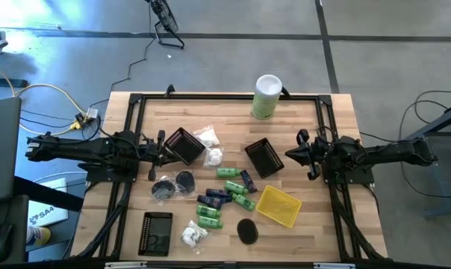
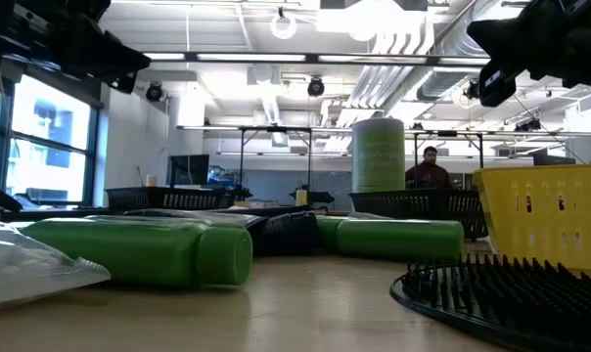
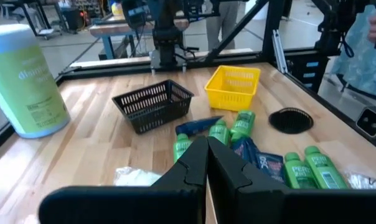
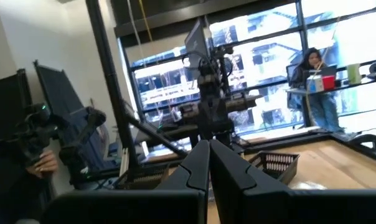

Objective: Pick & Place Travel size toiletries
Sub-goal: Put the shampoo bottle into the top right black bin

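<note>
left gripper (image 1: 163,143) pressed together, empty, near table's (image 1: 330,217) left edge | right gripper (image 1: 300,152) pressed together, empty, near right edge | travel size toiletries (image 1: 227,196) scattered mid-table toward front edge

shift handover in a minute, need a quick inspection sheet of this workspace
surface: wooden table, black frame round it
job's things: green bottles, navy tubes, black discs and white packets loose mid-table
clutter: tall canister at far edge; black baskets; yellow basket
grippers: left gripper and right gripper both shut, empty, raised at their sides
cables: yellow cable on floor
surroundings: people at desks beyond the table
</note>
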You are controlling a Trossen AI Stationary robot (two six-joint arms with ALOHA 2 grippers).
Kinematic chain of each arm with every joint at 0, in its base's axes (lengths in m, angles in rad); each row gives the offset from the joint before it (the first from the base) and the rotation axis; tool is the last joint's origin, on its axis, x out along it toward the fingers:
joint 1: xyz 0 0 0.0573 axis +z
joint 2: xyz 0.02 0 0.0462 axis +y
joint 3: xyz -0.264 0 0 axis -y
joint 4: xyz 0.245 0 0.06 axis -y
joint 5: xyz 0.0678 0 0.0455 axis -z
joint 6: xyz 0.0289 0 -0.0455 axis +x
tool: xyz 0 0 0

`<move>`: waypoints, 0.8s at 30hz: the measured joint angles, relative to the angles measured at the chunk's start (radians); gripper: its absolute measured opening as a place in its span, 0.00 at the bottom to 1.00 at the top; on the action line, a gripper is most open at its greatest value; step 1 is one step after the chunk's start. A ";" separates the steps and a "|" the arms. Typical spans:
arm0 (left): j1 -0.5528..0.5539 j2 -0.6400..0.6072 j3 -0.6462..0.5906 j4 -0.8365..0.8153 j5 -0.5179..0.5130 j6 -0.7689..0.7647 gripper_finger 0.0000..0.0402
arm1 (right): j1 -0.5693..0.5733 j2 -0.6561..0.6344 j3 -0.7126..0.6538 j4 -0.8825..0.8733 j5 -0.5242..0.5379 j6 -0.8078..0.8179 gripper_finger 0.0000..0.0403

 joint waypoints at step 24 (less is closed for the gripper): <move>0.000 0.000 0.001 0.002 0.000 -0.002 0.00 | 0.000 0.000 -0.002 -0.001 0.005 0.000 0.01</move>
